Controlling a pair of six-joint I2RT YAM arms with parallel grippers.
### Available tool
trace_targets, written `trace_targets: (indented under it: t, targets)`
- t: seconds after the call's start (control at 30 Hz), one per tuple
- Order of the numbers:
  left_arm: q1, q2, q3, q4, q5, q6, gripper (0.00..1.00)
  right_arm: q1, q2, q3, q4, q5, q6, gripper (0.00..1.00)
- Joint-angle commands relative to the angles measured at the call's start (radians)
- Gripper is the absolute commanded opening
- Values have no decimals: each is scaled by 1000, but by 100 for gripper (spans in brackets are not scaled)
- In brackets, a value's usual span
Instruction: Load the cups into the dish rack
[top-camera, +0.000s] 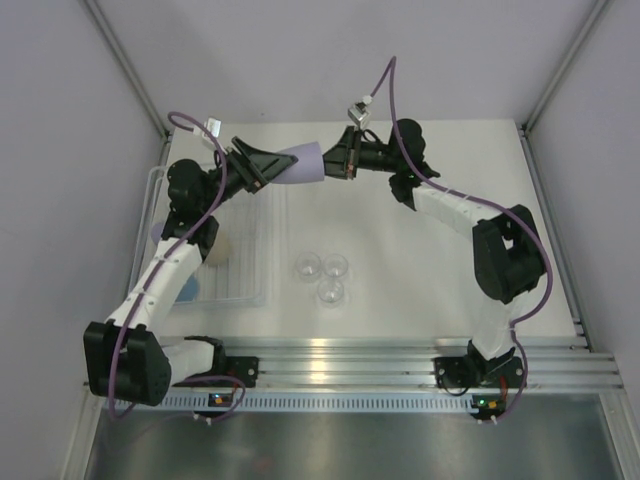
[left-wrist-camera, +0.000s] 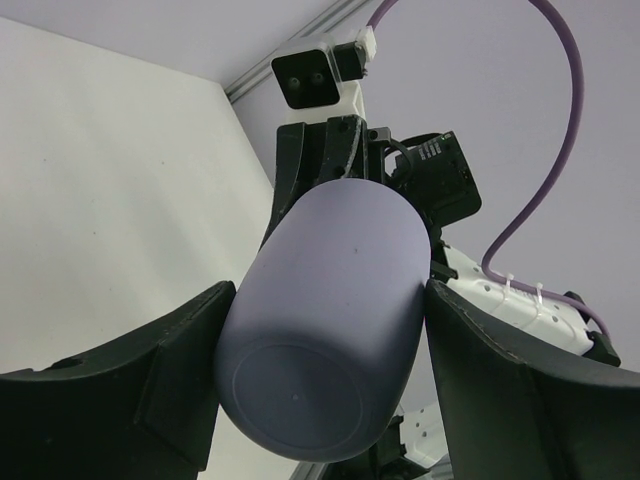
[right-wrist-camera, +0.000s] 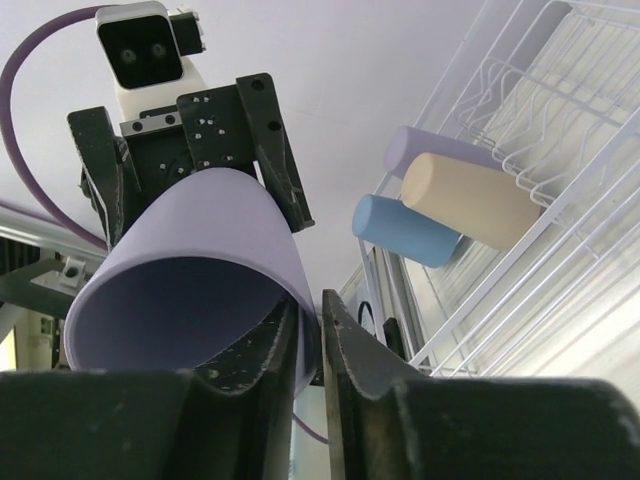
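Top view: looks like a mid-air handoff. The lavender cup (top-camera: 300, 163) hangs sideways between the left gripper (top-camera: 275, 168) and the right gripper (top-camera: 330, 160), just off the far corner of the rack (top-camera: 240, 300). Three clear cups (top-camera: 322, 275) wait on the table beside the rack.

Left wrist: the cup's base end sits right between the left fingers (left-wrist-camera: 170, 380). Both seem to touch its sides, and they look properly clamped.

Right wrist: the right jaws are pinched on the cup's rim, one finger inside and one outside. A beige cup (right-wrist-camera: 470, 205), a blue cup (right-wrist-camera: 405, 232) and a second lavender cup (right-wrist-camera: 420, 148) already lie in the rack.

Next move, I'd guess: right can let go now, then left can swing over the rack.
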Motion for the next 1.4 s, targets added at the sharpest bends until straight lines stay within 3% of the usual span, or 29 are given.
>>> trace_targets:
  t: [0.0, 0.2, 0.5, 0.77, 0.97, 1.23, 1.37]
  targets:
    - [-7, -6, 25, 76, 8, -6, 0, 18, 12, 13, 88, -16, 11, 16]
    - [-7, -48, -1, 68, -62, 15, 0, 16, 15, -2, 127, -19, 30, 36]
    - [54, -124, 45, -127, -90, 135, 0, 10, 9, -34, 173, -8, 53, 40]
    - [207, -207, 130, -523, -101, 347, 0, -25, -22, -77, 194, 7, 37, 41]
    - [272, -285, 134, -699, -111, 426, 0, -59, -22, -83, 199, 3, 33, 41]
    - [274, -370, 167, -1128, -294, 615, 0, -85, -6, -71, 165, -8, -7, 42]
    - [272, -397, 162, -1254, -415, 663, 0, -87, 9, -66, 181, -13, -3, 42]
